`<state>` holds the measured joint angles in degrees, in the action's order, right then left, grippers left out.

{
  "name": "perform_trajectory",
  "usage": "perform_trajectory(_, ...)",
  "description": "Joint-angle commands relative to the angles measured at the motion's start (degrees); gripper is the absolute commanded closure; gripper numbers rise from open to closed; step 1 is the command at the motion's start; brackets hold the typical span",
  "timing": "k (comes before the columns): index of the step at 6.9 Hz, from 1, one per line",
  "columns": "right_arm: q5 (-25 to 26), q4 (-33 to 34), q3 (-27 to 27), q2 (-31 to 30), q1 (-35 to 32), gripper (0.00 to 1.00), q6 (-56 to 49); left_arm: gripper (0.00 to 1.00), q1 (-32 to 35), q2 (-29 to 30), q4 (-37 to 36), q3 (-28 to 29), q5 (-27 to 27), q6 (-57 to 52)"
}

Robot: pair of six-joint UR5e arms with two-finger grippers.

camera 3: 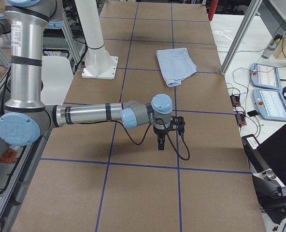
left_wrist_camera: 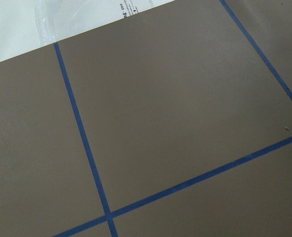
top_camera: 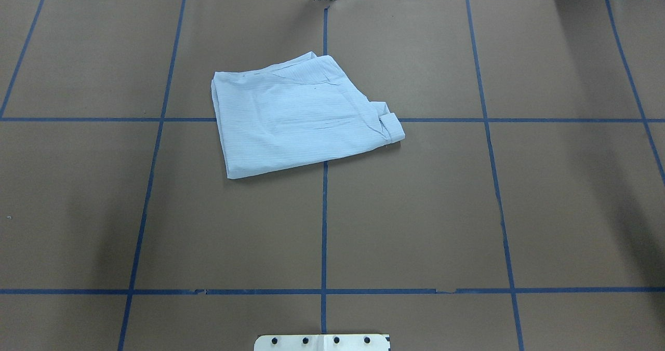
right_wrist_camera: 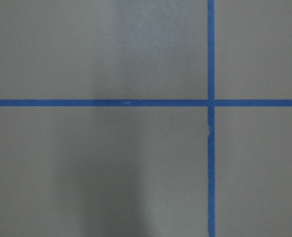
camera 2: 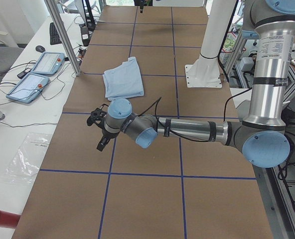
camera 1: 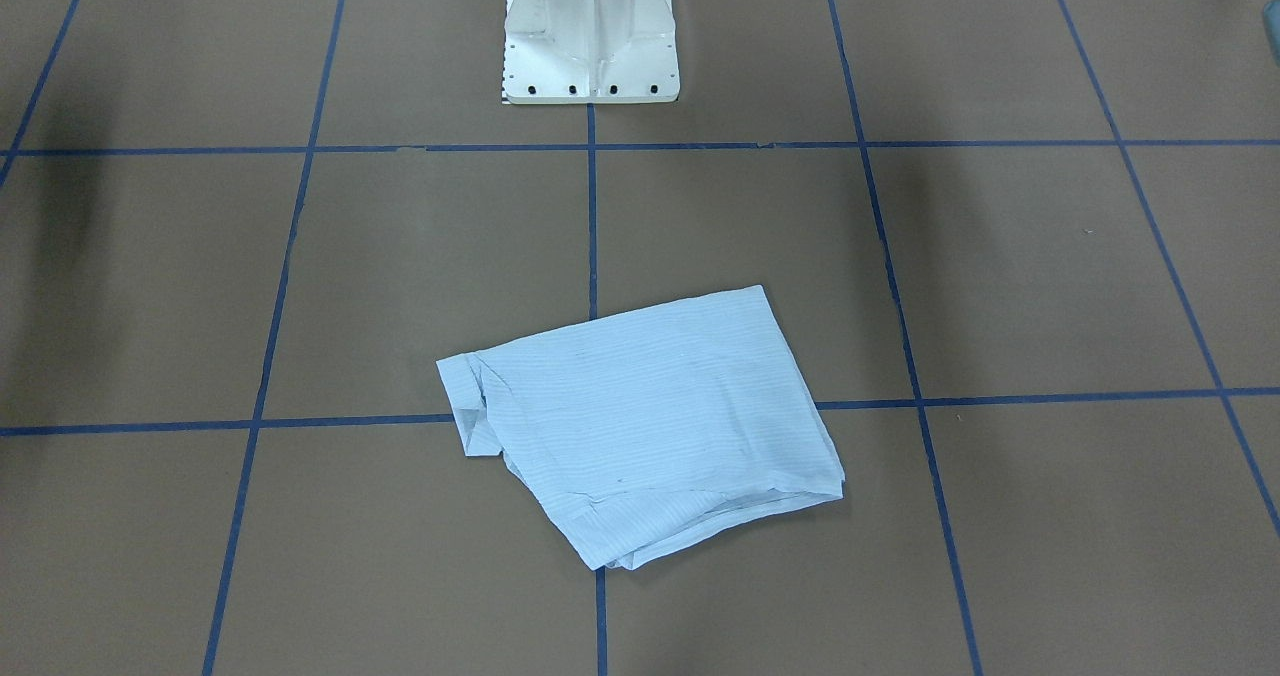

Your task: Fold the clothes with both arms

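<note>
While I watch from the side cameras, the left arm (camera 2: 187, 130) lies stretched out over the counter (top_camera: 415, 211), with its wrist turned down toward the brown paper. Its jaws hang well above the surface beside a blue tape line (camera 2: 107, 164). They show only in that side view, so I cannot tell how far open they are, and I see nothing between them. Its wrist camera gives me only bare paper, tape and a strip of white at the counter's edge.

Further along, the shirt (top_camera: 298, 120) lies flat on the far half of the counter, folded into a rough rectangle. It covers the crossing of the centre tape line (top_camera: 323, 226) and the far cross line, with most of it left of centre in the overhead view. A small turned-back flap (top_camera: 390, 123) sits at its right edge. It lies well apart from both arms, and the white base (camera 1: 590, 36) stands on the robot's side of it.

On the right, the right arm (camera 3: 85, 115) reaches out in the same way, jaws pointing down over bare paper. Again I cannot tell their opening. Its wrist camera shows a tape crossing (right_wrist_camera: 210, 102).
</note>
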<state>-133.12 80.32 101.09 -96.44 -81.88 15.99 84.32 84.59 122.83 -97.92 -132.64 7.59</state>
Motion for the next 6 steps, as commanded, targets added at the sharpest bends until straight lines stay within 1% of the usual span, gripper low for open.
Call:
perform_trajectory(1,-1.9,2.1,0.3,-3.6,-4.5,0.0,-8.6,0.0,-0.1,-3.3,-2.4,0.1,-0.1,-2.0)
perform_trajectory(2,-1.6,2.1,0.2,-3.4,-4.3,0.0,-8.6,0.0,-0.1,-3.4,-3.6,1.1,-0.1,-2.1)
perform_trajectory(3,-1.8,2.1,0.0,-2.9,-4.1,0.0,-8.5,0.0,0.2,-2.4,-4.5,0.3,-0.2,-1.7)
perform_trajectory(4,-2.9,2.1,0.6,-2.4,-4.1,0.0,-7.7,0.0,0.4,-0.5,-7.7,-0.9,-1.7,-1.6)
perform_trajectory(5,-3.5,2.1,0.2,-2.1,-3.6,0.0,-8.5,0.0,0.4,0.7,-10.8,-2.6,-2.1,-1.5)
perform_trajectory(6,-3.2,1.9,0.2,-2.3,-3.5,0.0,-8.7,0.0,0.3,0.2,-10.6,-1.8,-2.0,-1.4)
